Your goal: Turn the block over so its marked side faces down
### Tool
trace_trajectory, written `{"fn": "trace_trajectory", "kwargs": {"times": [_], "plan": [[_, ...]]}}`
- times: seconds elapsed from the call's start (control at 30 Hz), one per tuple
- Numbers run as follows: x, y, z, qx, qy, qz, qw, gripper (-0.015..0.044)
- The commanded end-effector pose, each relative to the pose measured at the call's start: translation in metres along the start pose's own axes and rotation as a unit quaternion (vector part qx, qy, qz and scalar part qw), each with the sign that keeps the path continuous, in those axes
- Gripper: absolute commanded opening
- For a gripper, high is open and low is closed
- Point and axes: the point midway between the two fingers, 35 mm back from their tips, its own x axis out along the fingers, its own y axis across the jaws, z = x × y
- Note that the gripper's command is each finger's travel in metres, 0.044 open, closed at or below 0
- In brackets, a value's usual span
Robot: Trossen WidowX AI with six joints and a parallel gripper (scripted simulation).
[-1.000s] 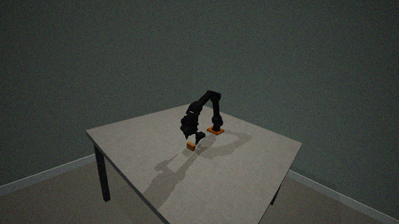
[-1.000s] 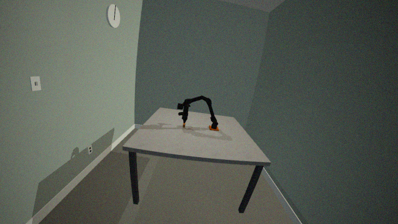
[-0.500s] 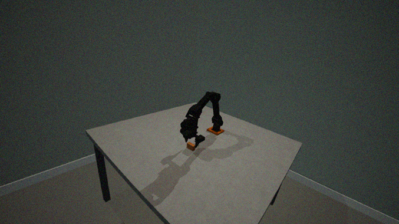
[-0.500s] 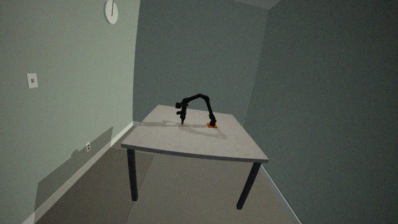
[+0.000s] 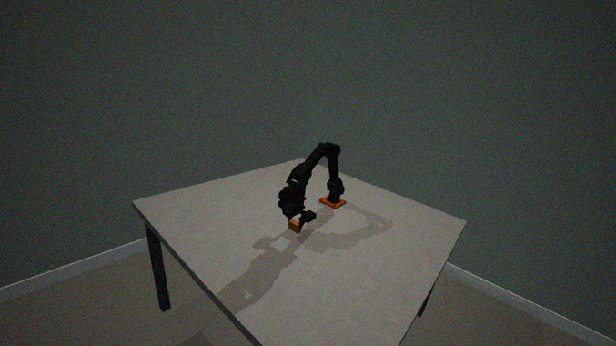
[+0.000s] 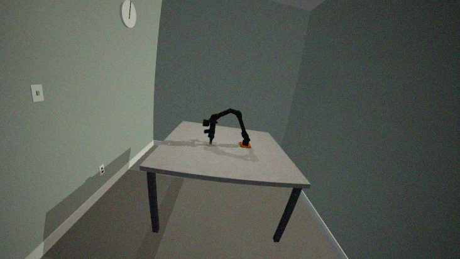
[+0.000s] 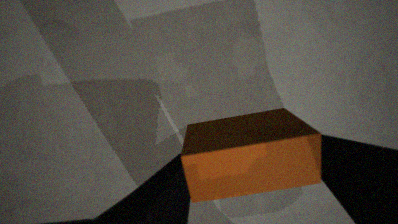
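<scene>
Block: clasped end to end by the gripper, down at the table. In the top view, located at eight o'clock from the orange base plate; in the wrist view, toward four o'clock from centre, dark face toward twelve.

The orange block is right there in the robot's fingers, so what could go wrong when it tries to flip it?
The gripper has the block by its two ends, so it might swing or slip while turning. They're also low over the table, so a corner could bump it. And I can't see a mark, so it might land wrong side down.
</scene>
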Motion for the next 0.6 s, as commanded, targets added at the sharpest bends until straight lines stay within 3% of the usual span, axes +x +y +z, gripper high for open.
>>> {"fn": "trace_trajectory", "kwargs": {"times": [0.0, 0.53, 0.57], "plan": [[0.0003, 0.0009, 0.0003, 0.0, -0.001, 0.002, 1.0, 0.0249], [0.0003, 0.0009, 0.0003, 0.0, -0.001, 0.002, 1.0, 0.0142], [-0.0007, 0.0009, 0.0004, 0.0, -0.001, 0.002, 1.0, 0.0116]]}}
